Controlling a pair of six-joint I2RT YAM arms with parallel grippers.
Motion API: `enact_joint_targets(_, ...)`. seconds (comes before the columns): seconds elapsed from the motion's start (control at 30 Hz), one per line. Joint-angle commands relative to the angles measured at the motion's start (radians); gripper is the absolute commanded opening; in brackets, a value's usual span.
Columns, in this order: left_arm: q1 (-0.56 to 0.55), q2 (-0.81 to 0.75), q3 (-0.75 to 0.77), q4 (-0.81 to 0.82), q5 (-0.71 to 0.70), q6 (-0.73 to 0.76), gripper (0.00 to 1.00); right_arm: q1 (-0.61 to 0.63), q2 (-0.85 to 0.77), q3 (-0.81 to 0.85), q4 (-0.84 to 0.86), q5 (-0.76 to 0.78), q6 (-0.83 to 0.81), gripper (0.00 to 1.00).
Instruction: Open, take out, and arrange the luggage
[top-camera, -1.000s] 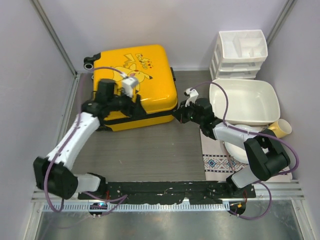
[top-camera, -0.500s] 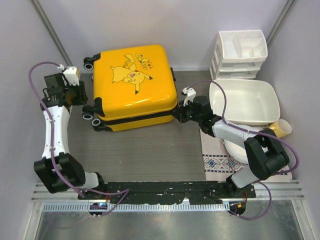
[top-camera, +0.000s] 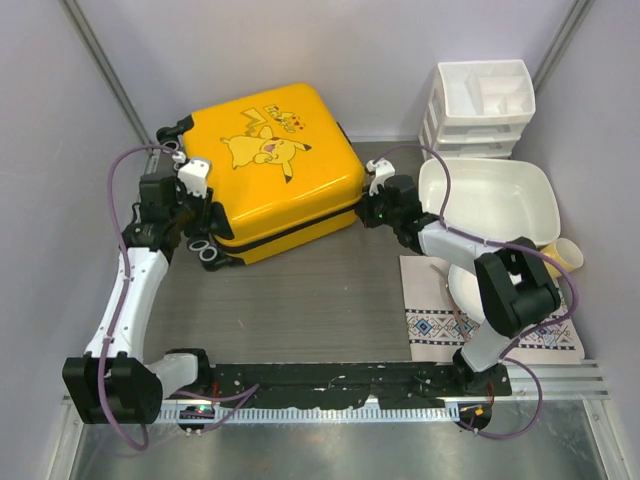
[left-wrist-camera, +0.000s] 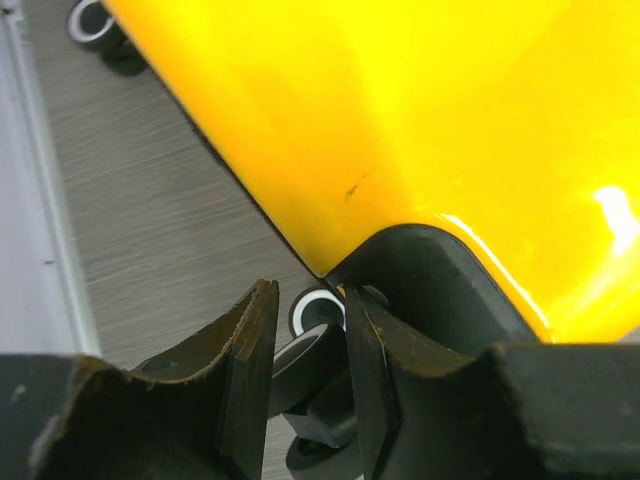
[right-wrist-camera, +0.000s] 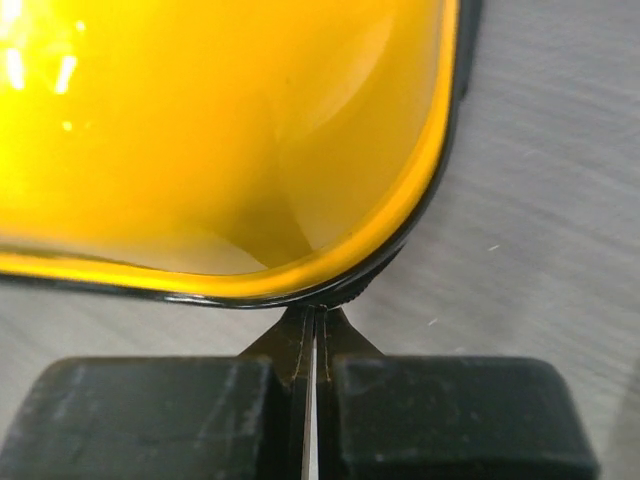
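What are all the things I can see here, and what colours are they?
luggage: one, yellow with a cartoon picture and a black band, lying at the back left of the table
drawer organizer: one, white, back right corner
basin: one, white, right side, in front of the organizer
mat: one, pale with a dark pattern, front right
bowl: one, white, on the mat, partly hidden by an arm
cup: one, cream, far right beside the basin
table: one, grey wood grain
left gripper: one, black, fingers either side of a luggage wheel
right gripper: one, black, shut at the luggage's black band
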Motion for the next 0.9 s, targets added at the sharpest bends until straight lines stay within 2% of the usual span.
enact_joint_targets(0.0, -0.132, 0.036, -0.103, -0.160, 0.251, -0.205, 0.40, -0.020, 0.069, 0.155, 0.180, -0.071, -0.043, 0.01)
enact_joint_targets(0.13, -0.159, 0.077, -0.091, -0.136, 0.269, -0.248, 0.39, -0.008, 0.049, 0.133, 0.157, -0.172, 0.002, 0.01)
enact_joint_targets(0.23, -0.193, 0.090, -0.082, -0.125, 0.276, -0.277, 0.39, 0.057, 0.003, 0.021, 0.168, -0.206, 0.036, 0.01)
enact_joint_targets(0.4, -0.234, 0.079, -0.112, -0.107, 0.286, -0.326, 0.39, 0.199, -0.048, -0.056, 0.237, -0.149, 0.121, 0.01)
enact_joint_targets(0.57, -0.241, 0.080, -0.134, -0.088, 0.291, -0.348, 0.39, 0.370, -0.019, -0.012, 0.298, -0.042, 0.211, 0.01)
enact_joint_targets(0.67, -0.242, 0.071, -0.146, -0.097, 0.324, -0.336, 0.39, 0.370, 0.012, 0.056, 0.283, -0.017, 0.230, 0.01)
enact_joint_targets(0.73, -0.245, 0.044, -0.155, -0.106, 0.355, -0.308, 0.39, 0.344, 0.012, 0.073, 0.283, -0.012, 0.172, 0.01)
enact_joint_targets(0.83, -0.283, -0.004, -0.180, -0.105, 0.406, -0.260, 0.38, 0.252, 0.006, 0.077, 0.284, -0.074, 0.129, 0.01)
enact_joint_targets(0.87, -0.337, -0.007, -0.190, -0.081, 0.398, -0.260, 0.38, 0.232, 0.006, 0.079, 0.277, -0.091, 0.110, 0.01)
